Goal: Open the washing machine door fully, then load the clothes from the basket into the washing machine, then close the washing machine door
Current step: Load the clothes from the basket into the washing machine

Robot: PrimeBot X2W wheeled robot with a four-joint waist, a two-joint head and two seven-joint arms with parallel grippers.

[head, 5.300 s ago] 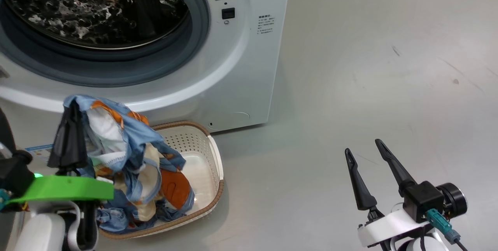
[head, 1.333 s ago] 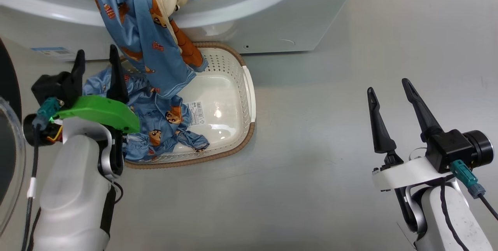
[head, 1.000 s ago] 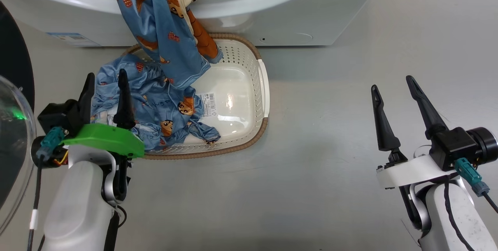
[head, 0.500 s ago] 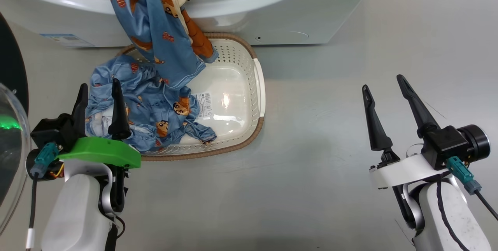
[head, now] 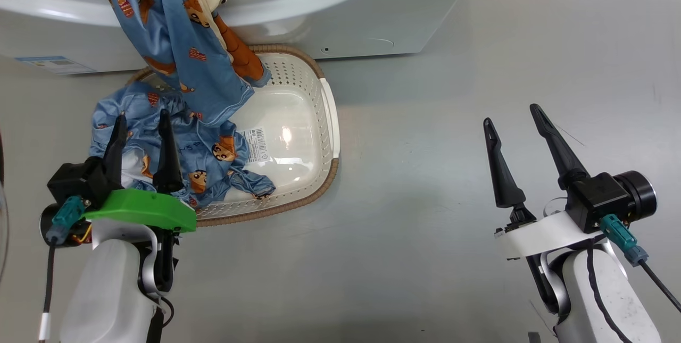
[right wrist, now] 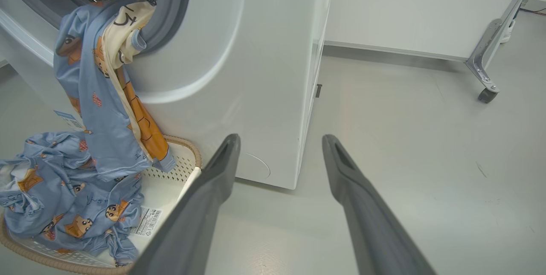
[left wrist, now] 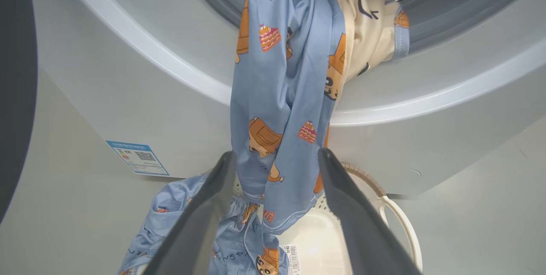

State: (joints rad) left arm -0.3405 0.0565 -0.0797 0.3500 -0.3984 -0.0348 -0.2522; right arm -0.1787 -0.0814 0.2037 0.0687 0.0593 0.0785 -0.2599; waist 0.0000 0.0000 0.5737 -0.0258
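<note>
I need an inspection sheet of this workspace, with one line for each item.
Surface: grey floor, bare, with faint scuff marks.
Job's things: washing machine opening uncovered; washing machine door swung aside on the left; clothes, one piece hanging from the drum down the front, another heaped in the basket.
Clutter: nothing seen.
Grippers: left gripper open, empty, over the heaped piece; right gripper open, empty, over bare floor.
Cables: teal plugs with black leads at both wrists.
Surroundings: white wall panel; metal leg with caster.
</note>
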